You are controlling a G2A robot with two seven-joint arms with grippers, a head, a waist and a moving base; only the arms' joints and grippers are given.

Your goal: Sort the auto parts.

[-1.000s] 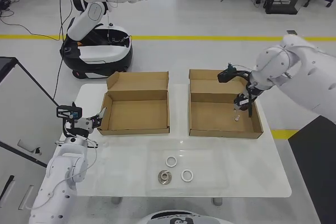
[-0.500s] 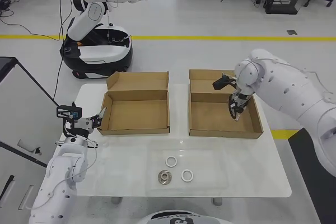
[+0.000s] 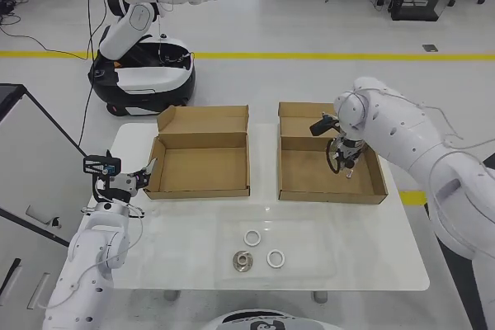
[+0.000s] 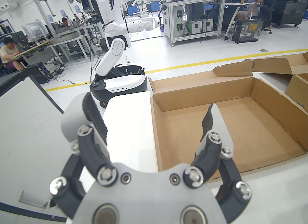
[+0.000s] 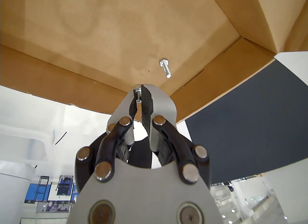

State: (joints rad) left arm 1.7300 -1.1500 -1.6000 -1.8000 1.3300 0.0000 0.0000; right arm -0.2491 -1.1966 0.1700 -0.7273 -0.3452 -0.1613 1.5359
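Right claw (image 5: 139, 91) pinches, seemingly, a bolt (image 5: 137, 89) | arm bent over box (image 3: 305, 175) | left claw (image 4: 149, 102) agape

The left box (image 3: 202, 169) and the right box (image 3: 330, 175) were matt brown cardboard, the right one's floor smooth and faintly mottled. The tabletop (image 3: 355, 247) was white, smooth and slightly glossy. The loose bolt (image 5: 165, 68) was bright silvery metal with a threaded shank; the held bolt (image 5: 136, 91), between the jaws of the right gripper (image 5: 140, 93), had the same finish. Jaws of this and the left gripper (image 4: 149, 101) were pale satin metal plates faced with rough black pads (image 4: 95, 116), on matt black links with shiny rivets. The rings (image 3: 258, 239) looked white and smooth; the flanged part (image 3: 242, 261) looked dull grey metal
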